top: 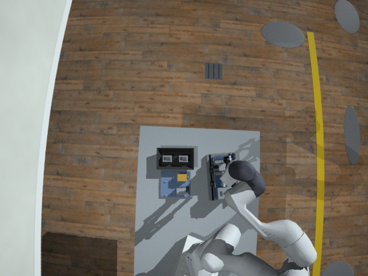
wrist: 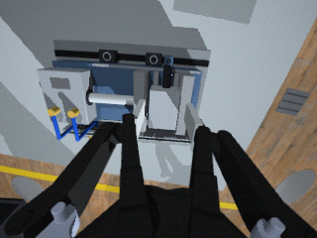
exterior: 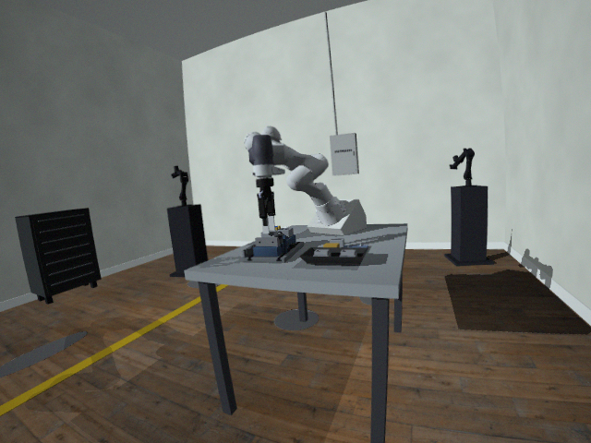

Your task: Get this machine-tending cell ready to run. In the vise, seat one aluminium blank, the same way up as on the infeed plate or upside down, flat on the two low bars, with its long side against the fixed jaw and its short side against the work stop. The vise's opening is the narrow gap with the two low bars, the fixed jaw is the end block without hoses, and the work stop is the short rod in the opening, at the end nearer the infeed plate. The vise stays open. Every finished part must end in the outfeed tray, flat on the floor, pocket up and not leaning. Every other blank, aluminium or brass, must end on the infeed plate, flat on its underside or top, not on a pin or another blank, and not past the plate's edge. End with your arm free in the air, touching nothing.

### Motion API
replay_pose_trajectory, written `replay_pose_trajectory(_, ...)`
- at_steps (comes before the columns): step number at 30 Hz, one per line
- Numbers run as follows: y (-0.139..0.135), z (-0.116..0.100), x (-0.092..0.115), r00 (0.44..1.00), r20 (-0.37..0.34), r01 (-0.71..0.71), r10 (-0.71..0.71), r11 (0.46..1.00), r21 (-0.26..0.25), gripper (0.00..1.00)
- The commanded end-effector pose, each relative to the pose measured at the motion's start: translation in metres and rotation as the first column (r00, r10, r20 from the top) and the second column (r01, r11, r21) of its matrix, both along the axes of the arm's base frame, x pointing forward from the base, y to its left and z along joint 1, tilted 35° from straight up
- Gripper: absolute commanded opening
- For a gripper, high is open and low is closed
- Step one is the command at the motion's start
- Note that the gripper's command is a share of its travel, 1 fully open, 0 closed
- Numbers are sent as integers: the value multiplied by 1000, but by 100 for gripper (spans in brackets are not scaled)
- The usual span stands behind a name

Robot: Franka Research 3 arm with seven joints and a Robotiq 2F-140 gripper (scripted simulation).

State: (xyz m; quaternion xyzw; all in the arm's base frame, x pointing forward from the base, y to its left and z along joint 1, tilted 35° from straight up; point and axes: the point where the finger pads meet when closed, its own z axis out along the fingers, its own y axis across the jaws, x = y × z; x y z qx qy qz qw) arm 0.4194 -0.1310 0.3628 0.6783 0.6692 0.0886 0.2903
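We see the gripper hanging above the vise on the grey surface, its black fingers partly spread and pinching nothing. The aluminium blank lies in the vise's opening, below and just ahead of the fingertips, roughly between them in the wrist view. Its long axis runs away from the camera toward the short dark rod at the far end of the gap. On the blue plate we find a brass blank, and two finished parts sit in the black tray.
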Motion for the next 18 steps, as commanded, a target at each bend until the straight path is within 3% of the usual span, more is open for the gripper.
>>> replay_pose_trajectory(1, 1, 3, -3, 1000, -3, 4, -4, 1000, 4, 40)
replay_pose_trajectory(18, 13, 39, -25, 1000, -3, 4, -4, 1000, 4, 40)
